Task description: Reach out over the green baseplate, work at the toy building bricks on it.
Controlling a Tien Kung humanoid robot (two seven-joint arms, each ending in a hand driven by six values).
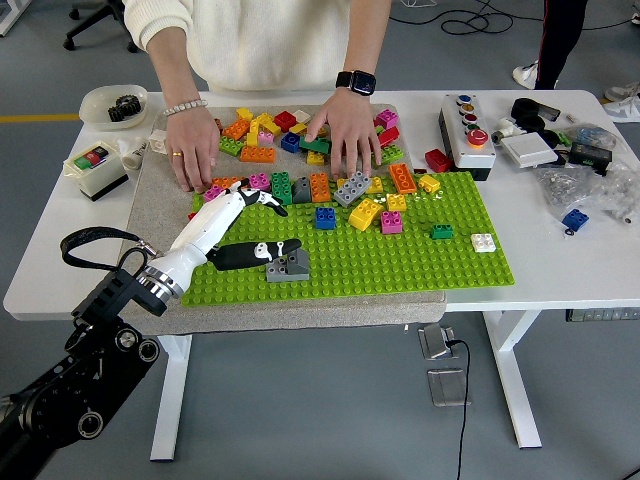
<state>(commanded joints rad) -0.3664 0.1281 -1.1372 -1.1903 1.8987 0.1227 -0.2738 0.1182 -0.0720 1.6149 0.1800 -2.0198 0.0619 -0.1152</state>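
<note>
The green baseplate (400, 262) lies on a grey mat at the table's middle. Along its far edge stand several bricks, among them a green one (283, 186), an orange one (320, 187) and a grey one (350, 187). A blue brick (325, 217), a yellow brick (365, 213) and a white brick (484, 242) sit further in. My left hand (270, 226) reaches over the plate's left part and is open, its fingers raised. Its thumb (255, 254) lies flat, the tip above a dark grey brick (288, 266). A person's two hands (345, 135) (192, 152) press down at the plate's far edge.
A pile of loose bricks (260, 128) lies on the mat behind the plate. A button box (468, 130) and plastic bags (590, 182) stand at the right. At the far left are a white bowl (113, 103) and a switch box (95, 165).
</note>
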